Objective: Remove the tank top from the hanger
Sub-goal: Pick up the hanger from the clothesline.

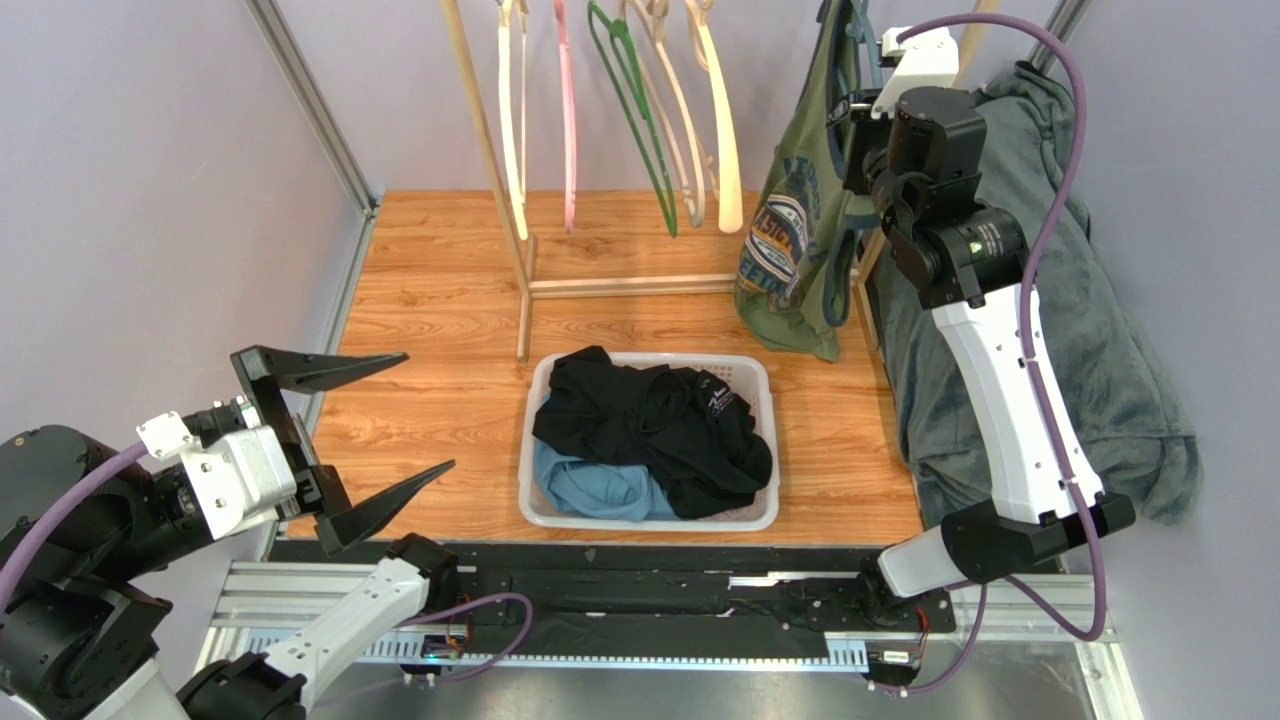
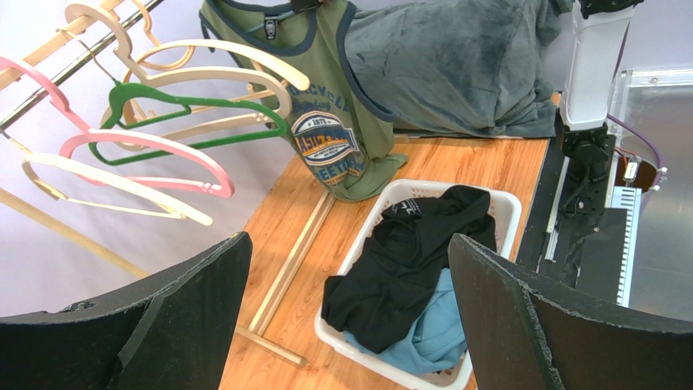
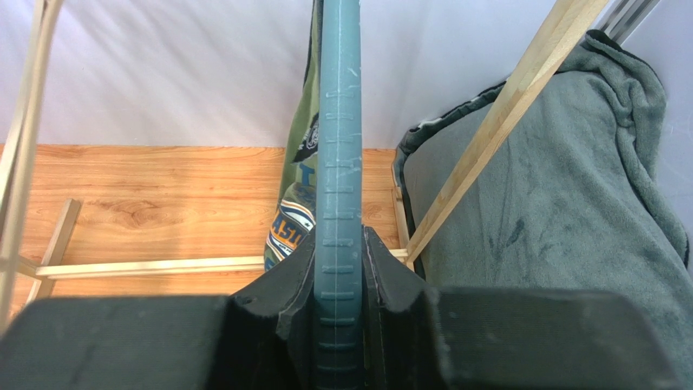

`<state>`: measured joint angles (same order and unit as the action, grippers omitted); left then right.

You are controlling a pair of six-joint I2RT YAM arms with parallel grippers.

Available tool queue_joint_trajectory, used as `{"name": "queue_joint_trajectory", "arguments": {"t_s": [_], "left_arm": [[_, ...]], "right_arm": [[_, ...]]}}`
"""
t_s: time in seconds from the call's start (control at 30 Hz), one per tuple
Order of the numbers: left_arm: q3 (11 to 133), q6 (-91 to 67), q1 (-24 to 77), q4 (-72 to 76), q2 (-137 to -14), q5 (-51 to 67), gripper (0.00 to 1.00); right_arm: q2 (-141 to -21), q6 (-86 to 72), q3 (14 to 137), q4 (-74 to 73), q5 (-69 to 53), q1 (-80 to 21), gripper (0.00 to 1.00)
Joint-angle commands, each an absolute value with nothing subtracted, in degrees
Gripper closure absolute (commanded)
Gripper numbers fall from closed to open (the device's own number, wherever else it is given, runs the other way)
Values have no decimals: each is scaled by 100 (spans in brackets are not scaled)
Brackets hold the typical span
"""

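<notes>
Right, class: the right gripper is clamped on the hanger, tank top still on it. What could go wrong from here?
1. The right gripper grips only the thin hanger; it may twist or slip in the jaws.
2. The left gripper is open and far from the tank top, so the cloth may drop uncontrolled.
3. The rack post runs close beside that gripper; a pull could knock it.
</notes>
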<state>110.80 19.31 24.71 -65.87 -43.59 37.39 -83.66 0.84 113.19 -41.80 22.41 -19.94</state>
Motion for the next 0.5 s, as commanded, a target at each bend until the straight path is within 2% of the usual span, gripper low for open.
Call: {"name": "queue_joint_trajectory", "arguments": {"t_s": [0.0,0.27,0.47], "left_arm": [[11136,1907,2452,-6636,-4342,3691,1],[11065,1942,2443,-6653,-4324,3674,1],[11083,1960,2443,-6645,-4324,3612,1]], "right_arm": [[-8323,-167,11391,-3630,2163,-1951,100],[-7419,252,9907,-1663,2127,-1995,100],[-7312,623,9826,-774,2022,-1986,100]]}}
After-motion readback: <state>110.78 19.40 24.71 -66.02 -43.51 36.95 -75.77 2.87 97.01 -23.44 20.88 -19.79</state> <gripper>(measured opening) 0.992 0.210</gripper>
